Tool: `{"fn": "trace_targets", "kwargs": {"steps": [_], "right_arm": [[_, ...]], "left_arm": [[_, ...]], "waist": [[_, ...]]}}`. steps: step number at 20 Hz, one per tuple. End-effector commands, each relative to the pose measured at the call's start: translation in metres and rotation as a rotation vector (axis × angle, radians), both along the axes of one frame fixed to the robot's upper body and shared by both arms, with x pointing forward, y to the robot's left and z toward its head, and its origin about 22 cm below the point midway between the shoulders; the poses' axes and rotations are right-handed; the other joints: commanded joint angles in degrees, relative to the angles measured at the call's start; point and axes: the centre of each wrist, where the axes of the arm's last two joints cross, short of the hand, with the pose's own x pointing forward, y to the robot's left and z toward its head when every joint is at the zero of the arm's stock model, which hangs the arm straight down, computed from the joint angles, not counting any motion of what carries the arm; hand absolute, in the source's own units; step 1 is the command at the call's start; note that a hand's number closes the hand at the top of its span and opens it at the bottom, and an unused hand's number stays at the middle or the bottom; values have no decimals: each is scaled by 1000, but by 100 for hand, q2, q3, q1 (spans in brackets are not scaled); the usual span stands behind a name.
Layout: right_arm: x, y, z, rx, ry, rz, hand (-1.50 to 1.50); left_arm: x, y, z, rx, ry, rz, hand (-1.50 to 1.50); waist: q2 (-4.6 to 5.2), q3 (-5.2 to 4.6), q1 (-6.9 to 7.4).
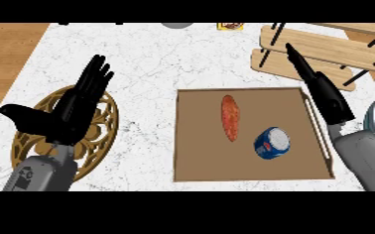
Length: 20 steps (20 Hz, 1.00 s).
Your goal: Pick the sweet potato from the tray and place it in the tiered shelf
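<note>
A white marbled desk (pixel 147 69) carried a round, gold openwork trivet (pixel 97 148) near its left edge, and a blue can (pixel 272 143) stood upright toward the right front. At the far edge a grey round thing (pixel 176 25) and a yellow-and-red packet (pixel 230 26) showed only in part, near each other.

Bright, even light throughout; counter (pixel 161 64) pale, uniformly lit; faint soft shading along tray (pixel 249 174) inner walls.
</note>
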Motion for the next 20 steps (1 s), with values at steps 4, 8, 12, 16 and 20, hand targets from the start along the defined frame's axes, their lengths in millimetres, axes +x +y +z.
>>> {"fn": "trace_targets", "kwargs": {"steps": [4,8,12,16,20], "right_arm": [[13,97,-6,218,-31,-169,150],[12,12,-43,-18,-28,-697,150],[-4,133,-73,84,-97,-726,-150],[-14,201,-67,88,-50,-687,-150],[0,197,-85,-133,34,-758,-150]], "left_arm": [[-21,69,-30,217,144,153,0],[-31,83,-44,240,245,231,0],[-35,94,-52,259,262,260,0],[-44,113,-63,243,278,258,0],[-51,115,-67,265,291,272,0]], "waist": [[110,-111,270],[90,-178,-65],[86,-133,122],[51,-137,36],[-7,-159,-71]]}}
